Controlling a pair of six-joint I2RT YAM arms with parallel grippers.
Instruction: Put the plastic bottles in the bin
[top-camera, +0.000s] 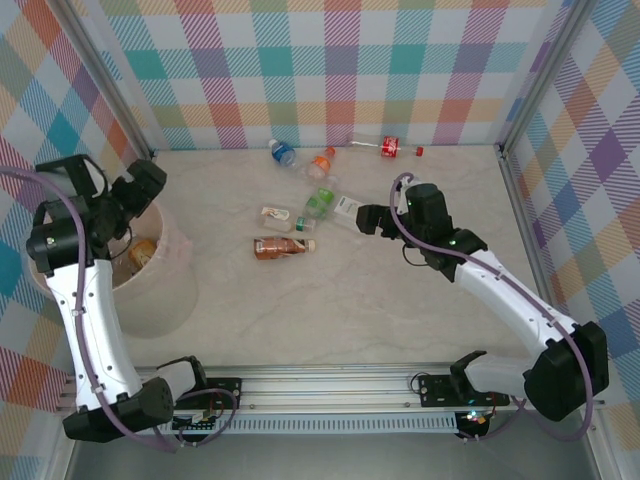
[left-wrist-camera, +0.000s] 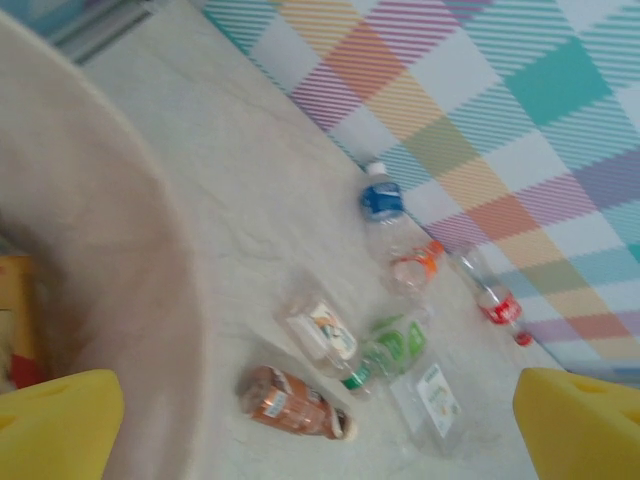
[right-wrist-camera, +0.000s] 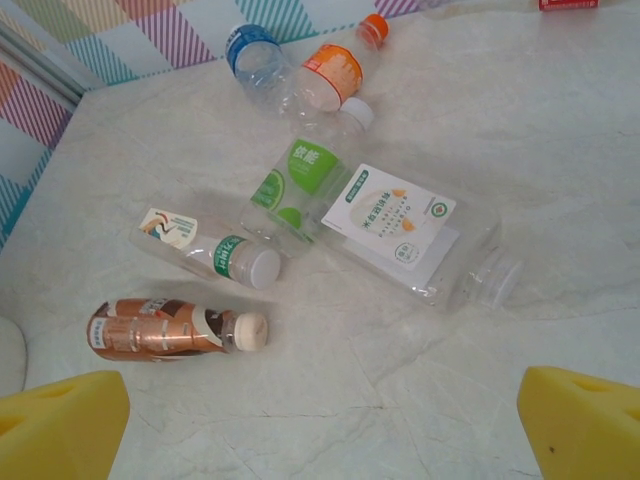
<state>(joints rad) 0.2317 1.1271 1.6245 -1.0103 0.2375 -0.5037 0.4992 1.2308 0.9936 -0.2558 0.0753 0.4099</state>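
The plastic bottles (top-camera: 320, 203) lie on their sides, well apart from the bin (top-camera: 165, 290) at the left; they look empty, so probably light, thin and ready to roll. The right gripper (top-camera: 365, 218) beside them and the left gripper (top-camera: 135, 195) over the bin stand spread wide. Gripping across a labelled middle seems the safest.

The top external view looks steeply down from above and behind the arm bases at the bottom edge, taking in the whole surface (top-camera: 350, 310). The left wrist view looks slantwise across the bin (left-wrist-camera: 120, 250) at the left of the frame towards the far wall. The right wrist view sits closer, tilted down. All three share the plastic bottles (top-camera: 320, 203) lying mid-surface.
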